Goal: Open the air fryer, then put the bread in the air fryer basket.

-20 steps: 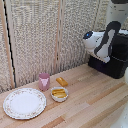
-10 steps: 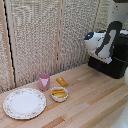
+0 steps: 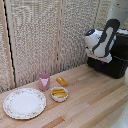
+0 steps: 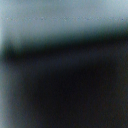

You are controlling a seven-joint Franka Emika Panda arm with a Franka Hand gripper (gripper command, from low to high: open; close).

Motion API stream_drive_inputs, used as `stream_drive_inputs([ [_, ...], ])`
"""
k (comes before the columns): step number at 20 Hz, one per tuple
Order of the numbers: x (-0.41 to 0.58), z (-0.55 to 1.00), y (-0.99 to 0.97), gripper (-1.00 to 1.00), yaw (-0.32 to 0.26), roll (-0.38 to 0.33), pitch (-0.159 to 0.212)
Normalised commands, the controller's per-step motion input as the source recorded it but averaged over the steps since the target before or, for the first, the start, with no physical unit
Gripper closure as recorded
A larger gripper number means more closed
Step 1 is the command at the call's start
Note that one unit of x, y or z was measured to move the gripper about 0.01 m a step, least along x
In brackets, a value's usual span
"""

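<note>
One arm [image 3: 102,42], white and grey, hangs right up against the front of the air fryer [image 3: 112,57], the big black box at the exterior view's right, standing on the worktop [image 3: 90,105]. The coming move turns on that closeness: the claw must be down between the arm's bulk and the drawer face, but the arm hides it, and the handle too, so I cannot tell whether the claw is wide, narrow or holding the bar. The wrist view is only a dark blur under a pale band, which suggests a black surface very near the lens.

Well apart, toward the exterior view's left, sits a flowered plate [image 3: 24,103]. Nearer the middle stands a pink cup [image 3: 44,80], then a white bowl [image 3: 59,94] of pale sticks. Smallest is the bread [image 3: 62,81], an orange slab just behind the bowl, its long axis slanting.
</note>
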Motion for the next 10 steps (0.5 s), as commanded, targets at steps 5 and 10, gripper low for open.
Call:
stream_drive_inputs([
  [5,-0.138,0.00,0.79,1.00,-0.072,0.111,-0.030],
  [10,-0.320,-0.14,0.94,1.00,-0.023,0.004,-0.106],
])
